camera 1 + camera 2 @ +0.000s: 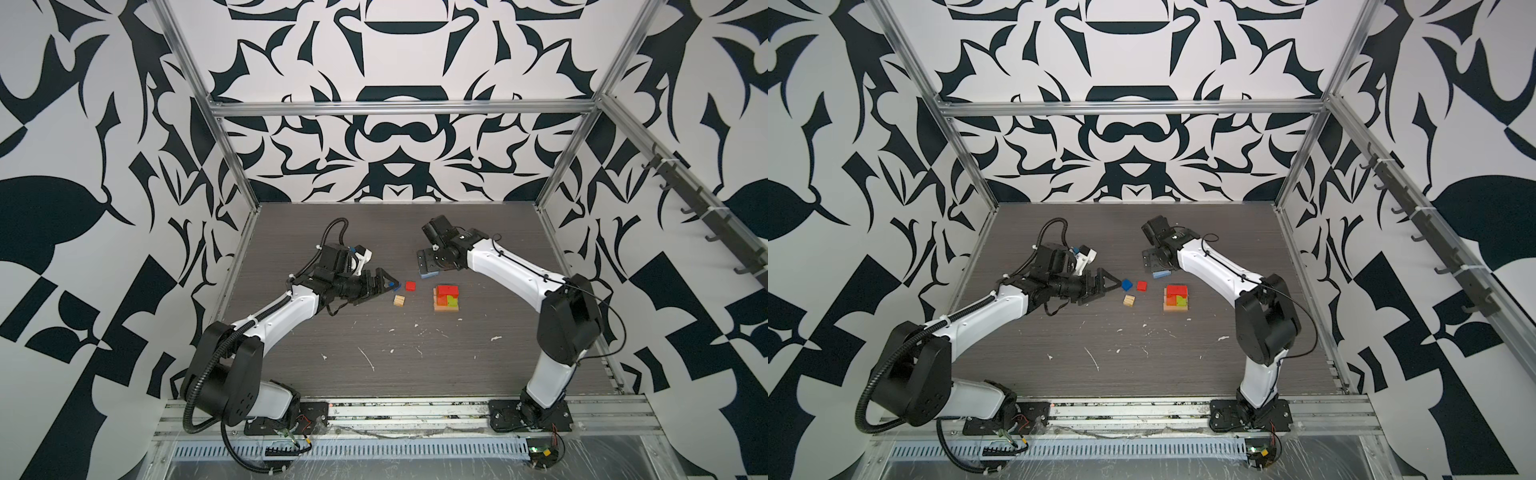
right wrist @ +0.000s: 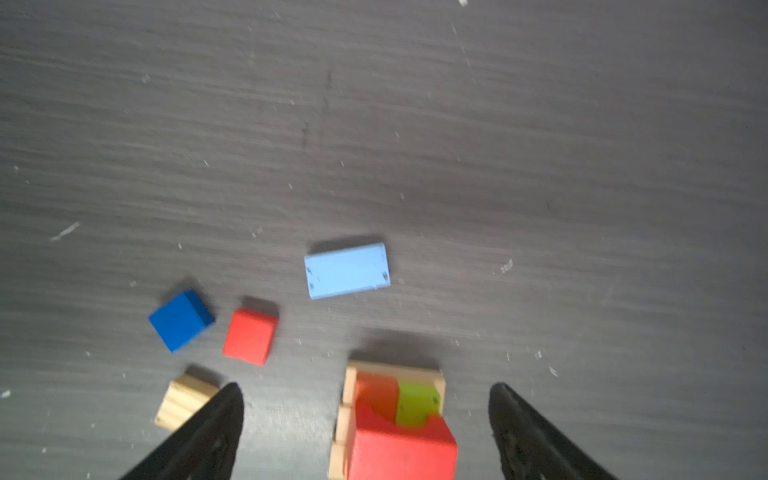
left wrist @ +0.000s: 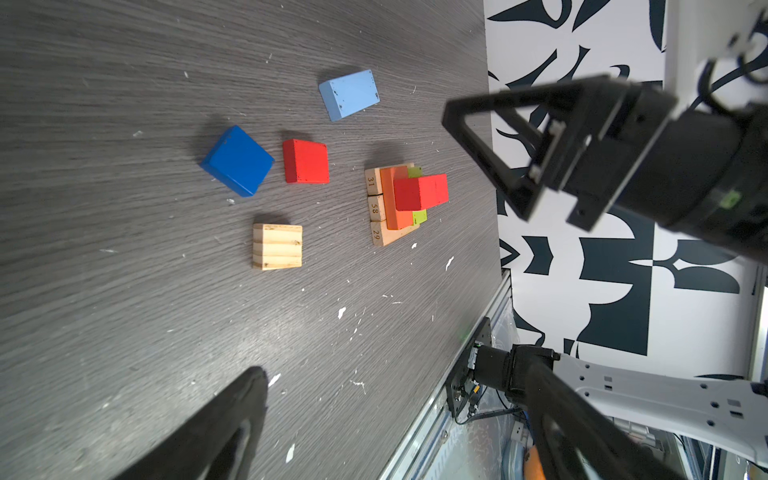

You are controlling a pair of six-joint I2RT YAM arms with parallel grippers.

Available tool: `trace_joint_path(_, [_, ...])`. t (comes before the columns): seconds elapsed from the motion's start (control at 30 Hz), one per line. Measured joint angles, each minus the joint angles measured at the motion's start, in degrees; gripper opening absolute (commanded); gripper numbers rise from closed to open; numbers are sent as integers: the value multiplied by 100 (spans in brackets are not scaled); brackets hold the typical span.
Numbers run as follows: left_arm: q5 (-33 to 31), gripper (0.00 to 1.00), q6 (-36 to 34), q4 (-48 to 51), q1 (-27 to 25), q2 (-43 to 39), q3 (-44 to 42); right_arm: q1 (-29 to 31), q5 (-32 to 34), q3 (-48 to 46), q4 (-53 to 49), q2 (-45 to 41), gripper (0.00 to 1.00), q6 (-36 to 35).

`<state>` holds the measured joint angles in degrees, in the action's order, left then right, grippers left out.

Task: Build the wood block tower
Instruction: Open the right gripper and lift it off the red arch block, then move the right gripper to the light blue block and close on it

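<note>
The wood block tower [image 1: 446,297] [image 1: 1176,298] stands mid-table: a tan base, orange and lime green blocks, and a red bar [image 3: 419,191] on top. Loose on the table to its left lie a red cube [image 1: 410,286], a dark blue cube [image 1: 1126,284], a tan cube [image 1: 399,301] and a light blue bar [image 1: 1160,274]. My left gripper [image 1: 390,286] [image 3: 395,419] is open and empty, its tips well above the table. My right gripper [image 1: 430,266] [image 2: 365,388] hangs open and empty above the light blue bar, just behind the tower [image 2: 399,449].
The dark wood-grain table [image 1: 374,353] carries white scuff marks. Aluminium frame posts [image 1: 232,166] and patterned walls close in the sides and back. A metal rail [image 1: 395,409] with both arm bases runs along the front edge.
</note>
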<state>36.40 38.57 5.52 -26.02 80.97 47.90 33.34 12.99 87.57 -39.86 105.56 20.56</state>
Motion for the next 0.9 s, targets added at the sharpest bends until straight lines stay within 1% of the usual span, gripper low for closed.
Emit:
trace_joint_path(0.13, [-20, 100, 0, 26, 0, -46, -2, -2, -168, 549, -127, 664, 94, -304])
trace_joint_path(0.3, [-42, 100, -7, 68, 0, -175, -4, -52, -435, 678, -177, 1130, 94, -501])
trace_joint_path(0.57, [-46, 100, -20, 111, 0, -262, -15, -304, -807, 743, -238, 1401, 88, -481])
trace_joint_path(0.8, [-44, 100, -20, 111, 0, -262, -15, -437, -898, 811, -258, 1569, 87, -468])
trace_joint_path(0.9, [-44, 100, -20, 111, -2, -262, -15, -433, -944, 813, -249, 1637, 85, -466])
